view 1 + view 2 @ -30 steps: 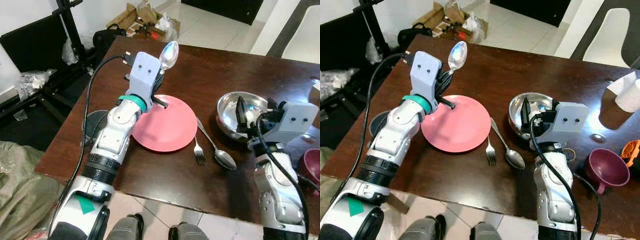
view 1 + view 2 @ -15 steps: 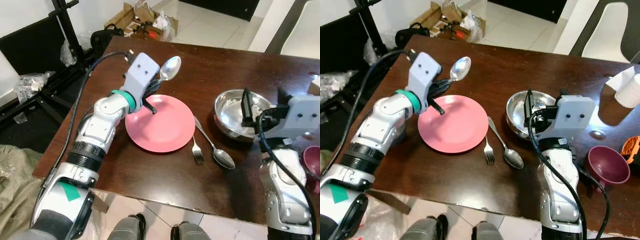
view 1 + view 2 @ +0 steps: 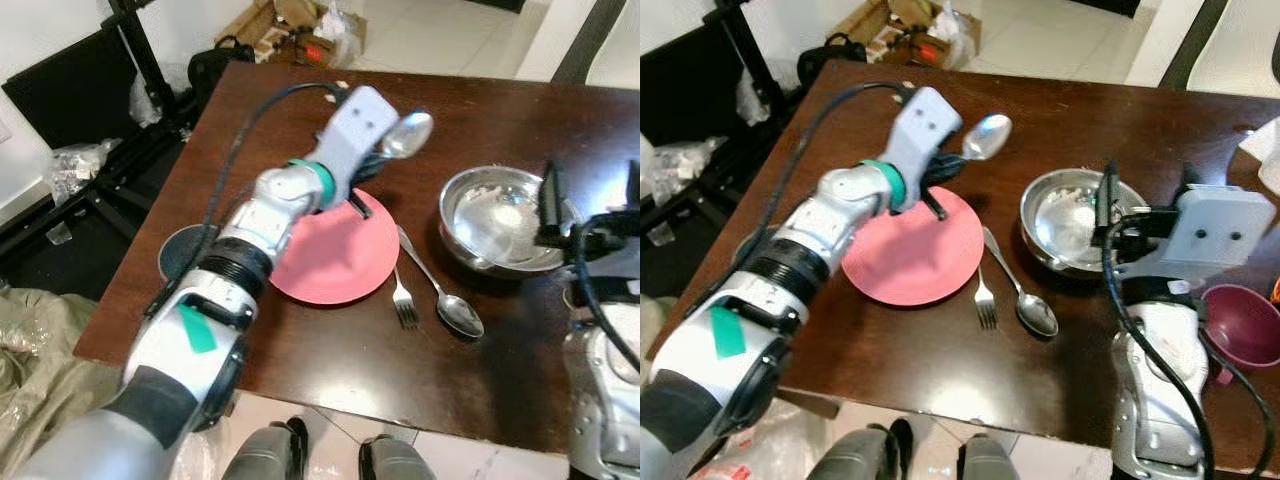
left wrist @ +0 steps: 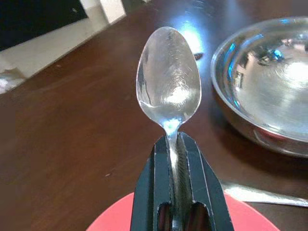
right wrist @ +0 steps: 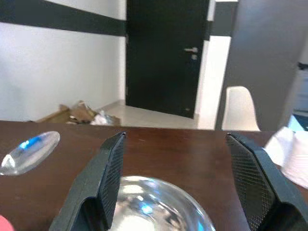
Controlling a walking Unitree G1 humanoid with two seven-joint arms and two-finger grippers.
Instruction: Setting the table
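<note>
Our left pincer (image 4: 179, 192), clamped on the shiny metal spoon (image 3: 404, 135), should lower it gently right of the round pink plate (image 3: 340, 255) (right pincer (image 5: 185, 183) gapes, empty).

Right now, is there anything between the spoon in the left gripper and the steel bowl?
Nothing visible stands in the way. The left gripper holds the spoon in the air above the far edge of the red plate, and bare table lies between it and the bowl. The fork and second spoon lie nearer the robot.
</note>
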